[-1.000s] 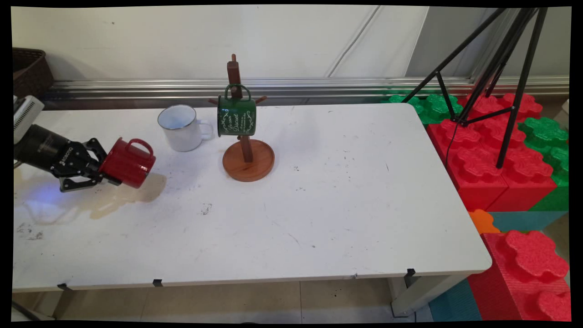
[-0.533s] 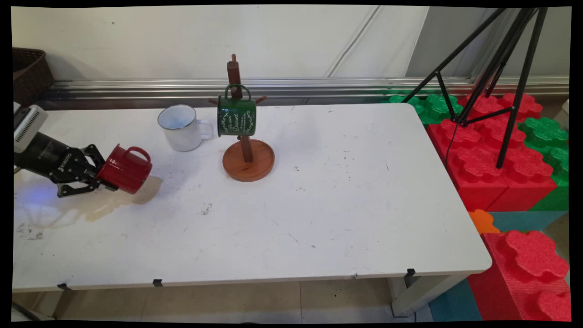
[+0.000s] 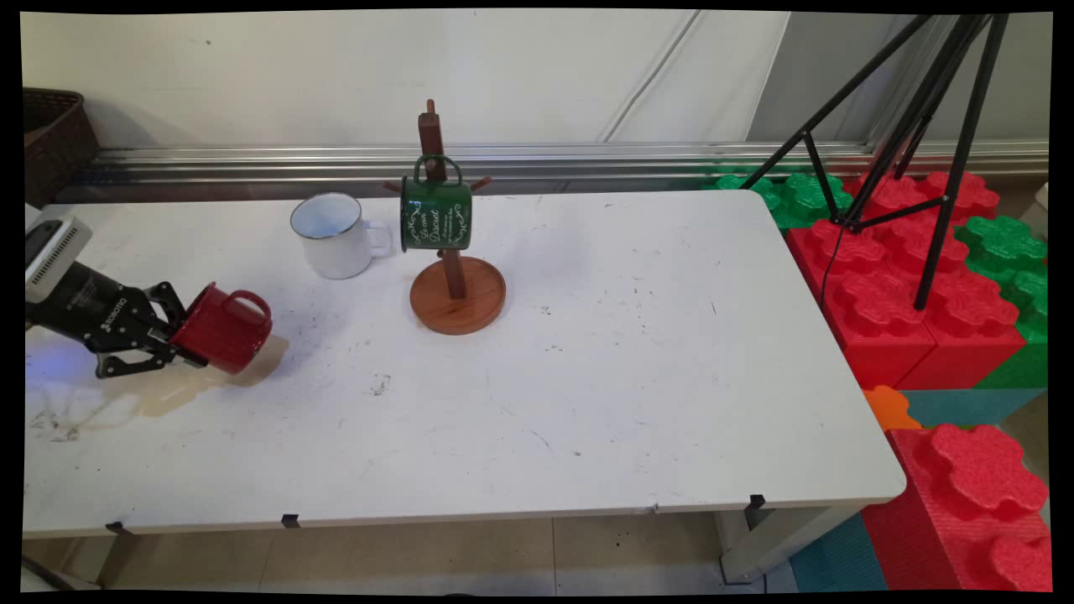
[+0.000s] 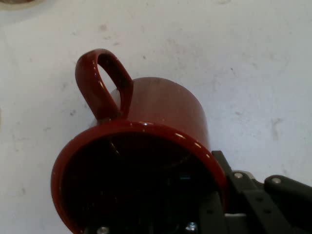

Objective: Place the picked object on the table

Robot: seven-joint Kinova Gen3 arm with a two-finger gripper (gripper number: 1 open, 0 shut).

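While the main view looks down across the table (image 3: 587, 403), I see my gripper (image 3: 172, 335) low over its left end, pinching the rim wall of a red mug (image 3: 222, 329). The mug hangs tipped on its side, mouth toward my wrist, base pointing right and slightly down toward the tabletop, handle on top. Its long axis runs roughly along my own reach, left to right across the table. Whether the base touches the surface I cannot tell; it is at least very near. A white mug (image 3: 331, 235) stands upright farther back and to the right, and just beyond it a wooden mug tree (image 3: 453, 277) carries a green mug (image 3: 435, 214) on a peg. The table's left edge is close behind my wrist; to the right and toward the near edge lies wide bare tabletop. From the hand view, the red mug (image 4: 146, 161) fills the frame, its dark mouth toward the camera and its handle (image 4: 100, 83) up and left, with one of my fingers inside the rim and the linkage outside at lower right.
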